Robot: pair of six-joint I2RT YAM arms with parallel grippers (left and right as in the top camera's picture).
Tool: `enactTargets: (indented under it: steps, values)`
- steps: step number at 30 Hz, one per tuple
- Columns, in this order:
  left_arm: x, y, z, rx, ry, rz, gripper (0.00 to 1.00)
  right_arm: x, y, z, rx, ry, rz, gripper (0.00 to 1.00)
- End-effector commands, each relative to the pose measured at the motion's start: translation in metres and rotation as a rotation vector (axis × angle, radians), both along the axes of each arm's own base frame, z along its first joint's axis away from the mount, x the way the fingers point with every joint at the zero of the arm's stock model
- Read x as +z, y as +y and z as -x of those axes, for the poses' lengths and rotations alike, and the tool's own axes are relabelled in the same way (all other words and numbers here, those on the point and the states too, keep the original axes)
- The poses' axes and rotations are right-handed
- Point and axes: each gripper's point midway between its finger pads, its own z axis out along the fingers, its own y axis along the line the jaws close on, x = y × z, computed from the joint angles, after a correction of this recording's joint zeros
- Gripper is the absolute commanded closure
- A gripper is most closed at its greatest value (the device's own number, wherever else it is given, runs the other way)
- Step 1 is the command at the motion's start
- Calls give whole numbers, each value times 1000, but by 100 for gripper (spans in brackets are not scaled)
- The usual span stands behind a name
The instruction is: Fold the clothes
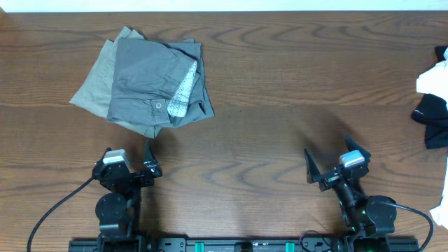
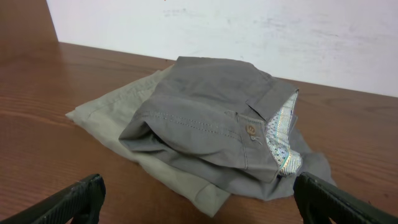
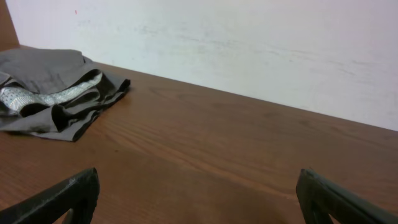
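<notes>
A folded grey garment with a buttoned waistband lies on top of a folded khaki piece at the table's back left. Both show in the left wrist view, the grey one over the khaki one, and the grey one appears at the left of the right wrist view. My left gripper is open and empty near the front edge, just short of the pile. My right gripper is open and empty at the front right. A black piece lies at the right edge.
White fabric lies by the black piece at the right edge, with more white cloth lower down. Black cables run from the arm bases. A white wall stands behind the table.
</notes>
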Motion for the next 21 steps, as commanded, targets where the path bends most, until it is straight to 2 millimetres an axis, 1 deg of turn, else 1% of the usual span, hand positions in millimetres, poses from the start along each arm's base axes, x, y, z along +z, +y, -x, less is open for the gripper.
enactTargets:
  steps: [1,21]
  values:
    - [-15,-1,-1,-3,29,11,2,-1,0,0,-4,4,-11,1]
    - [-15,-3,-1,-16,29,13,2,-1,0,0,-4,3,-11,1]
